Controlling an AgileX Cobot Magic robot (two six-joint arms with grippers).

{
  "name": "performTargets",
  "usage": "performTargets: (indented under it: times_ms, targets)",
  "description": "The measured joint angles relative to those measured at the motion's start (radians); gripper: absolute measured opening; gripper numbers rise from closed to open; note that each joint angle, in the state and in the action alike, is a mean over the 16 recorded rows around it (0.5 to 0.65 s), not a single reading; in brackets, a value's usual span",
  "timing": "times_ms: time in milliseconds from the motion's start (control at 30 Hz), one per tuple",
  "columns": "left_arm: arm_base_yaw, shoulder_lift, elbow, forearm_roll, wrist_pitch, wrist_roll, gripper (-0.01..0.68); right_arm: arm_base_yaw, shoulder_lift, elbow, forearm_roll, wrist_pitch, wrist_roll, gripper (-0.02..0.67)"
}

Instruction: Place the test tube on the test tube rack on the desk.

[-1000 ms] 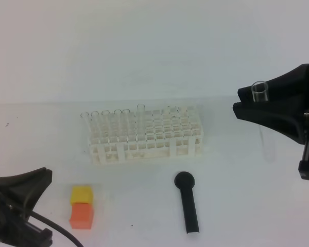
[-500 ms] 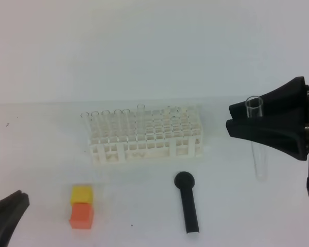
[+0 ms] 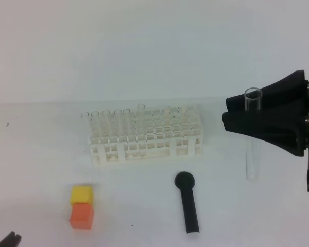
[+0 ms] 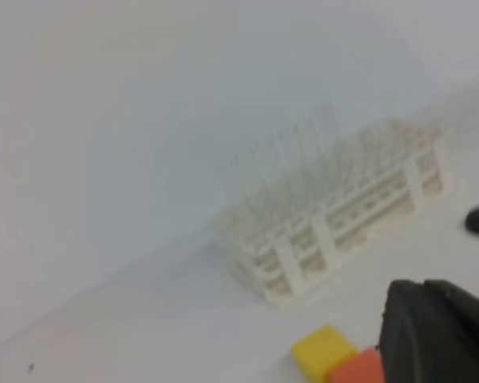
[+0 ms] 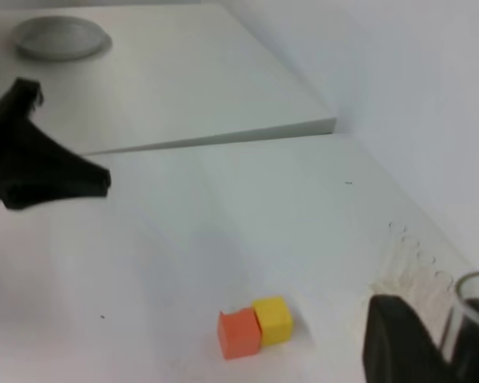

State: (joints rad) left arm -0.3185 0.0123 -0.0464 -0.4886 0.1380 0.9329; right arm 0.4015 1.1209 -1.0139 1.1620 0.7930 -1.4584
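- Two grippers on my screens: the right gripper point(image 3: 236, 119) comes in from the right edge of the high view, its jaws closed partway on the tube point(image 3: 252, 135), which it holds near the rim.
- I see the tube hanging about upright, open rim above the jaws and rounded bottom below them; whether that bottom touches the desk point(image 3: 41, 154) or hangs just over it, I cannot tell.
- To the left of my right gripper, well apart, stands the rack point(image 3: 144, 136), long side toward the high camera, with clear tubes in its far and left holes.
- Between the held tube and the rack's right end I see only bare desk.
- Below-left of that gripper lies a black stick point(image 3: 188, 202), round head toward the rack, near the rack's front edge but not touching it.
- My left gripper point(image 3: 9, 240) shows only as a dark tip at the bottom-left corner of the high view, jaws closed, with nothing in them.
- Just right of it sit a yellow block point(image 3: 82, 194) and an orange block point(image 3: 82, 215), touching each other, in front of the rack's left end.
- From the right wrist view, the tube's rim point(image 5: 477, 307) sits at the bottom-right edge, and the blocks lie on open desk to the left.
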Motion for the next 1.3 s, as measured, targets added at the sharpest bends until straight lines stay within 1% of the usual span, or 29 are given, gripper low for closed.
performTargets:
  times_ms: [133, 233, 700, 1100, 1300]
  targets:
    - [0.0, -0.016, 0.043, 0.071, 0.005, 0.0, -0.001, 0.0, 0.0, 0.0, 0.019, 0.001, 0.001, 0.118]
    - [0.0, -0.018, 0.064, 0.09, 0.008, 0.0, -0.001, 0.0, 0.0, 0.0, 0.031, 0.004, 0.0, 0.118]
    - [0.0, -0.018, 0.08, -0.082, 0.025, 0.0, -0.001, 0.0, 0.0, 0.0, 0.036, 0.055, -0.03, 0.118]
    - [0.0, -0.018, 0.08, -0.095, 0.029, 0.0, -0.001, 0.0, 0.0, 0.0, 0.03, 0.07, -0.03, 0.118]
    - [0.0, -0.018, 0.08, -0.095, 0.029, 0.0, -0.001, 0.0, 0.0, 0.004, -0.038, 0.04, 0.033, 0.118]
